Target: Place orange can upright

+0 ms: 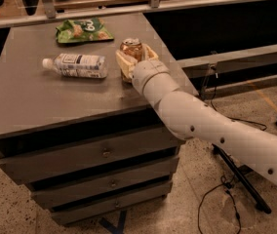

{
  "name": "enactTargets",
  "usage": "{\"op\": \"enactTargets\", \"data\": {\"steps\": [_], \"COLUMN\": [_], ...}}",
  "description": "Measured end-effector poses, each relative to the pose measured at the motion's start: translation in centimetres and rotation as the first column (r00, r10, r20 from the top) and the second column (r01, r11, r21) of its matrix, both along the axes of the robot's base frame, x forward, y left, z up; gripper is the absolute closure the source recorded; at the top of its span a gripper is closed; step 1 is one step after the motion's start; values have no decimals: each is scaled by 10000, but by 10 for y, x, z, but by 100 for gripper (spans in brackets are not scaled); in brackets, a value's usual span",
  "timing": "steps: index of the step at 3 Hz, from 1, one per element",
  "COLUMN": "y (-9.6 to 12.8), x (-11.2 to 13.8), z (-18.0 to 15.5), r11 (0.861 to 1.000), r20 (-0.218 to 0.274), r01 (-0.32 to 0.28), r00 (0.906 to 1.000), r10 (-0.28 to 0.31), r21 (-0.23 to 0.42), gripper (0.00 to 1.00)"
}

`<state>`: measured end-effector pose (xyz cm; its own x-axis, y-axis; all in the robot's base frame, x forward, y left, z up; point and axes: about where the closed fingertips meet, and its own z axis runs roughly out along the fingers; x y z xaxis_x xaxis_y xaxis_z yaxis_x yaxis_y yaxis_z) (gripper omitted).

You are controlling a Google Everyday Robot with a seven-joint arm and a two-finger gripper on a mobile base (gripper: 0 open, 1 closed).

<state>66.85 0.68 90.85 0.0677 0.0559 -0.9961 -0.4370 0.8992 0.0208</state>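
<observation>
On the right part of the grey cabinet top (41, 106), the orange can (130, 47) stands upright with its silver top facing up, between the two cream fingers (121, 65) of the gripper (135, 55). The fingers are opening wide around the can, so the gripper seems to be letting it go. The bottom of the can is hidden behind the gripper, and I cannot tell if it rests flat on the surface.

This is, I think, the main danger. If the can is not flat on the top as the fingers open, it can tilt and fall on its side. If one finger releases later than the other, or rubs the wall of the can when the gripper pulls back, it can also drag the can over.

A fallen can rolls easily, and the right edge of the cabinet top is near, with only floor (197, 189) below. The water bottle (77, 65) lies on its side just left of the gripper, so the wide opening may push it. The green snack bag (82, 30) is further behind and seems out of risk.
</observation>
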Motion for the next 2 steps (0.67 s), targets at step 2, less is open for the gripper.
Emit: {"op": "enactTargets", "data": {"steps": [2], "y": [1], "x": [-14], "z": [0], "r11": [9999], "r20": [-325], "r01": [39], "r00": [9995], "r10": [-44], "r21": [-150], "gripper": [0]}}
